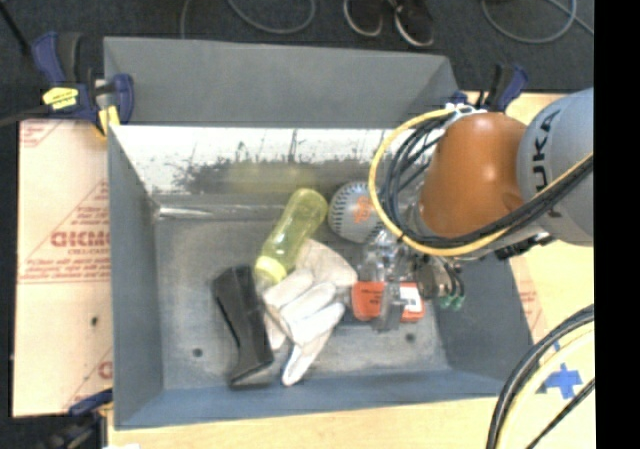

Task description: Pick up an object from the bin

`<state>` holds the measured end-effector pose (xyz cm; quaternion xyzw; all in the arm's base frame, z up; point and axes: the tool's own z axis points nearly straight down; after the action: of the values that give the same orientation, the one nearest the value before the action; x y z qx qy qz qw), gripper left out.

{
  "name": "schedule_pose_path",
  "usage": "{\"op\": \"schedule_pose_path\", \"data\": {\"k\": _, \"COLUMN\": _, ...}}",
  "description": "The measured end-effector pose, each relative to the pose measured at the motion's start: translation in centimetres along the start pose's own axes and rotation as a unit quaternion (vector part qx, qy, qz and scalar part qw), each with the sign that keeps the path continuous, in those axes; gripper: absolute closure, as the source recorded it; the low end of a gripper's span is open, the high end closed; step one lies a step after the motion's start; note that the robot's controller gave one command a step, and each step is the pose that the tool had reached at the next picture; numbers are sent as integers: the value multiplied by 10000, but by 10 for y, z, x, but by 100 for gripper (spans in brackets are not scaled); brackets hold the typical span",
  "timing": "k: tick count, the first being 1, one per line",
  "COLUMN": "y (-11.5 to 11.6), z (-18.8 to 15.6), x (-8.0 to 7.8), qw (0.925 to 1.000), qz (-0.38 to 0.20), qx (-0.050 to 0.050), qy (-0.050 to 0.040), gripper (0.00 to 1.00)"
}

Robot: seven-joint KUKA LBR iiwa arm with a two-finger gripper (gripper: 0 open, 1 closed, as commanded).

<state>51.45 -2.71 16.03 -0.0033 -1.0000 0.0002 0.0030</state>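
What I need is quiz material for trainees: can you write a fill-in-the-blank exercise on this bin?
The yellow bottle lies partly on a white ____.
The black handle lies on the glove's ____ side in the view.
The hand is down by a small orange block on the glove's ____ side.
Missing words: glove; left; right.

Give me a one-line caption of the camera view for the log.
Tool low over an orange thing, beside a white glove, yellow bottle and black part in the bin.
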Motion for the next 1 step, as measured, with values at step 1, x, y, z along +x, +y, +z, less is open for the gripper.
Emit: {"op": "schedule_pose_path", "data": {"k": 1, "y": 0, "z": -4, "x": -2, "qw": 10000, "qz": -2, "qx": 2, "qy": -41, "gripper": 0}}
